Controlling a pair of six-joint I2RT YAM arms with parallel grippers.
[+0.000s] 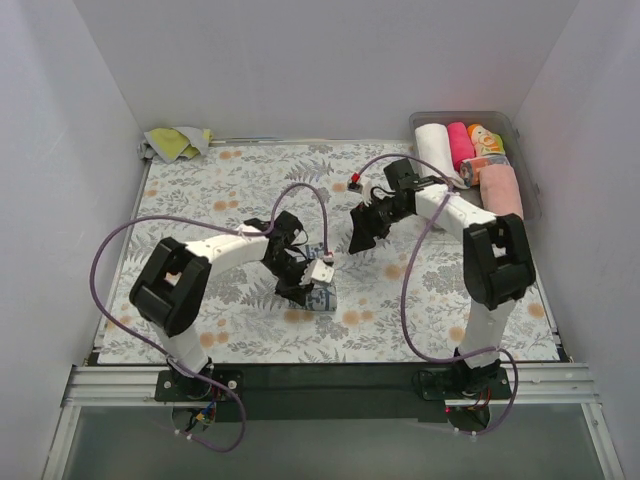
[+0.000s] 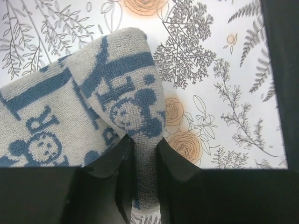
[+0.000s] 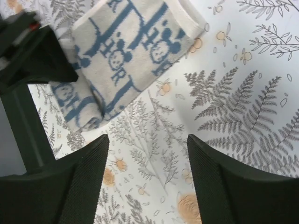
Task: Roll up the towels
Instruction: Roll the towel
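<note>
The white towel with blue print (image 1: pixel 322 292) lay near the front middle of the floral-covered worktop (image 1: pixel 230 190), between the two arms. It was thick looped terry, off-white, printed with blue block letters and small round cartoon faces. In the right wrist view the towel (image 3: pixel 126 51) showed one end bunched into a short loose roll, while the rest ran on as a flat folded strip. In the left wrist view the towel (image 2: pixel 112 93) curved up in a rounded fold towards the camera.

The left tool (image 1: pixel 318 276) sat on the towel. Close up, the left tool (image 2: pixel 142 161) had its two black fingers (image 2: pixel 108 164) drawn close together, pinching a narrow ridge of the cloth between them.

The right tool (image 1: pixel 362 236) hung a little farther back and to the right, near the towel but apart from it. From its own camera the right tool (image 3: pixel 149 154) had its fingers (image 3: pixel 88 179) spread wide, with only the leaf pattern showing between them and nothing held.

At the far right corner stood a grey bin (image 1: pixel 512 125) with rolled towels side by side: a white roll (image 1: pixel 432 143), a pink roll (image 1: pixel 461 145), an orange roll (image 1: pixel 484 137) and a peach roll (image 1: pixel 501 188). At the far left corner a yellow-green cloth (image 1: pixel 178 142) lay crumpled.
</note>
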